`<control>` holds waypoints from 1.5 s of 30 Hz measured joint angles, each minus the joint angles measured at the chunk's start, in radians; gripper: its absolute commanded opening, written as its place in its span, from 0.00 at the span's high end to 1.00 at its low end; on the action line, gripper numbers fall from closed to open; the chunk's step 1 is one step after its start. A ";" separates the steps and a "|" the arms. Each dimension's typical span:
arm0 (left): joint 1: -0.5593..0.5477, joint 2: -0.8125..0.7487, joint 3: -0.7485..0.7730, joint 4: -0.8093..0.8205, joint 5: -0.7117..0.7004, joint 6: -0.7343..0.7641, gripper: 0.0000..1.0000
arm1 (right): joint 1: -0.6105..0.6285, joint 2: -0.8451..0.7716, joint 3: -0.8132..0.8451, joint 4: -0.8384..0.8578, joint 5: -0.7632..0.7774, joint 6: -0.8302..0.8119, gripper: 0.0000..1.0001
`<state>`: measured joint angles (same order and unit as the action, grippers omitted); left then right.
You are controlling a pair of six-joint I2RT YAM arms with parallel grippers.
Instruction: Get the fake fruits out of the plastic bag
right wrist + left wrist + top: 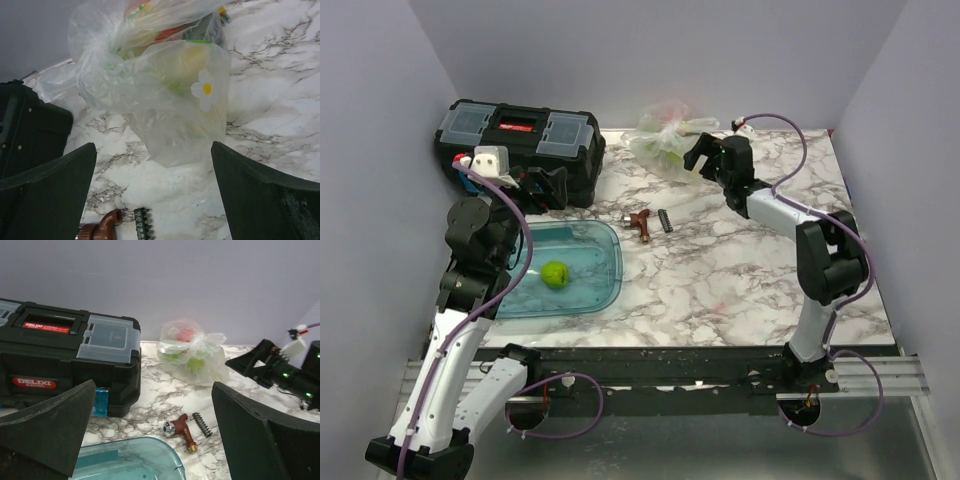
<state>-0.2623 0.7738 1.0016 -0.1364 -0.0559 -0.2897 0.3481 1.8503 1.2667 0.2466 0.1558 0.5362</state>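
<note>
The clear crinkly plastic bag [665, 135] lies at the back of the marble table, knotted shut with the fake fruits inside. In the right wrist view the bag [155, 90] fills the upper frame; a yellow-green fruit [186, 61] and a red one [167, 33] show through it. The left wrist view shows the bag [192, 357] with a red fruit [185, 333]. My right gripper [698, 160] is open just short of the bag, its jaws [152, 165] wide and empty. My left gripper [548, 188] is open and empty by the toolbox, jaws [154, 410] wide.
A black toolbox [520, 145] stands at the back left. A blue translucent tray [605, 285] holds a lime-green ball [555, 274]. A brown tap fitting [640, 223] and a black bit strip [665, 221] lie mid-table. Grey walls enclose three sides.
</note>
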 measured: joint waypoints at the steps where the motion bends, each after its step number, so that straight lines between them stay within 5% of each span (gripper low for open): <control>1: 0.000 -0.003 0.000 0.001 0.009 -0.003 0.01 | 0.000 0.018 0.010 0.010 -0.007 0.003 0.00; 9: -0.011 0.011 0.001 0.008 0.121 -0.029 0.01 | 0.003 0.183 0.134 0.109 -0.021 0.010 0.00; 16: -0.043 0.048 0.003 0.022 0.356 -0.030 0.01 | 0.005 0.267 0.208 0.145 0.001 -0.025 0.07; 23: -0.048 0.055 0.003 0.041 0.454 -0.035 0.02 | 0.005 0.318 0.246 0.146 0.034 -0.071 0.30; 34: -0.048 0.078 0.003 0.070 0.520 -0.073 0.02 | 0.005 0.317 0.182 0.176 0.008 -0.209 0.98; 45: -0.048 0.113 0.003 0.098 0.542 -0.090 0.02 | 0.006 0.118 -0.084 0.180 -0.031 -0.214 0.99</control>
<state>-0.3103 0.8871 1.0046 -0.0387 0.4858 -0.3798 0.3538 1.9682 1.1828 0.4263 0.1249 0.3218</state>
